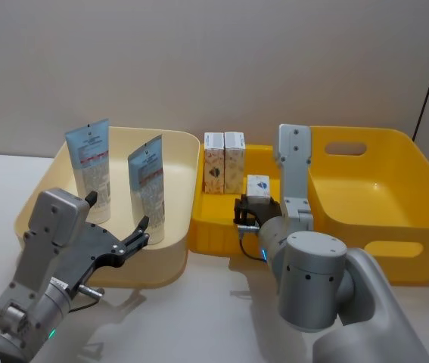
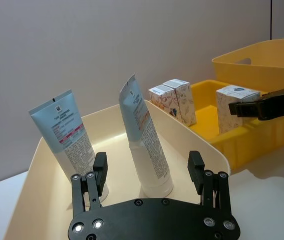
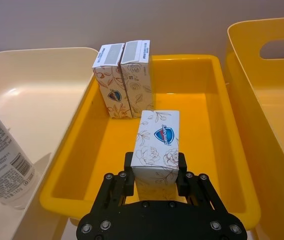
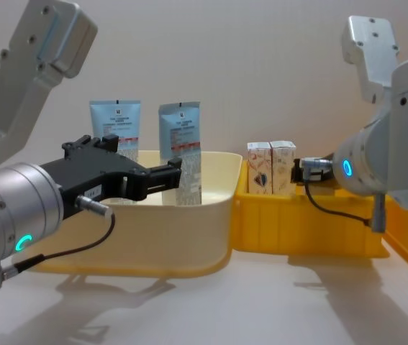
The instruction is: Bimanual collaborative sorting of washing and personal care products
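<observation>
With its jaws clamped on a white carton (image 3: 157,142) over the yellow tray (image 3: 202,125), the right gripper (image 3: 156,167) may bump the two standing cartons (image 3: 124,80) at 11 o'clock if it drifts, while the left gripper (image 2: 148,162), jaws apart, may topple the tubes (image 2: 69,135) at 12 o'clock.

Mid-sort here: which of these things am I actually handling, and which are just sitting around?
To sort:
- two blue tubes, with the open left gripper near them
- two standing cartons
- third carton, clamped in the right gripper

Just sitting there:
- cream bin, holding the tubes
- shallow yellow tray, holding the cartons
- big yellow bin
</observation>
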`<state>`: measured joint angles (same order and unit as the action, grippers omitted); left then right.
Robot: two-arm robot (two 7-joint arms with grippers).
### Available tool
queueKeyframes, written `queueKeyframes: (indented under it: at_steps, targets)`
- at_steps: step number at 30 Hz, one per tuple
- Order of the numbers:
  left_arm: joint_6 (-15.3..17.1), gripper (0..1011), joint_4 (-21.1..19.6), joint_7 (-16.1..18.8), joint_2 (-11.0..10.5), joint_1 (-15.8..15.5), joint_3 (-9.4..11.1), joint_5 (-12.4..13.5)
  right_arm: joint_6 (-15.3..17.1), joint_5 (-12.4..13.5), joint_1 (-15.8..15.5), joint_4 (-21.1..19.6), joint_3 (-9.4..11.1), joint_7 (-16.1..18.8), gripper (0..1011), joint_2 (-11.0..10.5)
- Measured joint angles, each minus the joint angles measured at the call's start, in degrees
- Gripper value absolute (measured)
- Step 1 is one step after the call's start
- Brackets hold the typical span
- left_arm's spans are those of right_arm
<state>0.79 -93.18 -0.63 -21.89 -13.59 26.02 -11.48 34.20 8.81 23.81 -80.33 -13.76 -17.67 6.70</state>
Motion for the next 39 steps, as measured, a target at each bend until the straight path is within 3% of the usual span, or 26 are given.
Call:
queueKeyframes:
  at_steps: [9,25,39]
  targets:
    - [0.0,1003,0.0,0.0,0.0,0.0,0.0,0.0,-0.4,-0.1,-0.1,-0.2,-0.2,0.5,449,-0.1]
    - [0.0,1003,0.0,0.0,0.0,0.0,0.0,0.0,-6.3,0.0,-1.2,-4.9,-0.6,5.0,449,-1.9]
    - [0.0,1003,0.0,0.0,0.0,0.0,0.0,0.0,-11.9,1.3,-0.5,-10.7,1.6,9.8,449,-4.3]
